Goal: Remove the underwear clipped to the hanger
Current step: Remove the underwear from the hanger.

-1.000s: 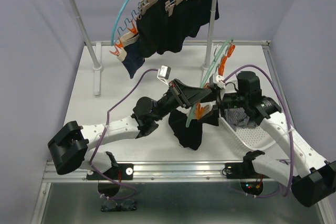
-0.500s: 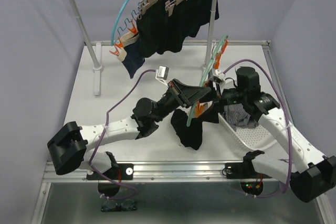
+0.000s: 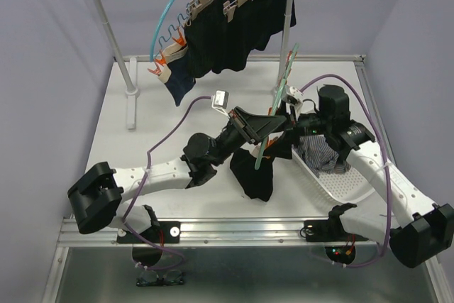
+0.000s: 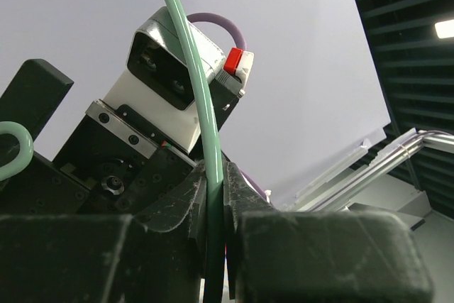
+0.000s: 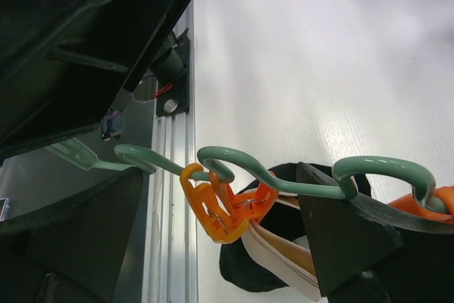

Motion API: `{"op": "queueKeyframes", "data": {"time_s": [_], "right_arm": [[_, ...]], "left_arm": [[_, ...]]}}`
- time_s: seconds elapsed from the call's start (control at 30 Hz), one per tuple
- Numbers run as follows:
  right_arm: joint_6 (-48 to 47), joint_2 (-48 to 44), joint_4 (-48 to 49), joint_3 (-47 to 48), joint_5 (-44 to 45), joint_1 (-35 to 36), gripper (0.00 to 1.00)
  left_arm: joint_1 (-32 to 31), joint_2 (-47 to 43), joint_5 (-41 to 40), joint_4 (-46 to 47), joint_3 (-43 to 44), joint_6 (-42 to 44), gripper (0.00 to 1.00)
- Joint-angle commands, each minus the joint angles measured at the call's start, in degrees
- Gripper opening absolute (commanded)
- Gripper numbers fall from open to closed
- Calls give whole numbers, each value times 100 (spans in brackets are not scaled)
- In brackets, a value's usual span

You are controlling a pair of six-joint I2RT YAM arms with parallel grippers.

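- A white surface (image 3: pixel 163 111) lay between pale violet walls (image 3: pixel 50 47).
- The green hanger (image 3: pixel 286 83) stood steeply tilted, its long axis running from high at the far side down toward the near edge.
- The left hand (image 4: pixel 214 207) was clamped on the hanger's wire.
- The right hand (image 5: pixel 220 189) was spread wide around the orange clips (image 5: pixel 220 214).
- The black underwear (image 3: pixel 257 179) drooped from the hanger's low end onto the surface, with its beige waistband up at the clips.
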Motion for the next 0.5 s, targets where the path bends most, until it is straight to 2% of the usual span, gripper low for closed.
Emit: {"op": "queueKeyframes", "data": {"time_s": [0.0, 0.17, 0.47], "right_arm": [[4, -41, 544, 99, -68, 33, 92], [-216, -128, 544, -182, -112, 33, 91], [-734, -207, 544, -349, -332, 33, 96]], "left_arm": [[-130, -20, 38, 2053, 426, 22, 0], [-130, 16, 56, 2106, 479, -13, 0], [-183, -37, 56, 2168, 497, -74, 0]]}}
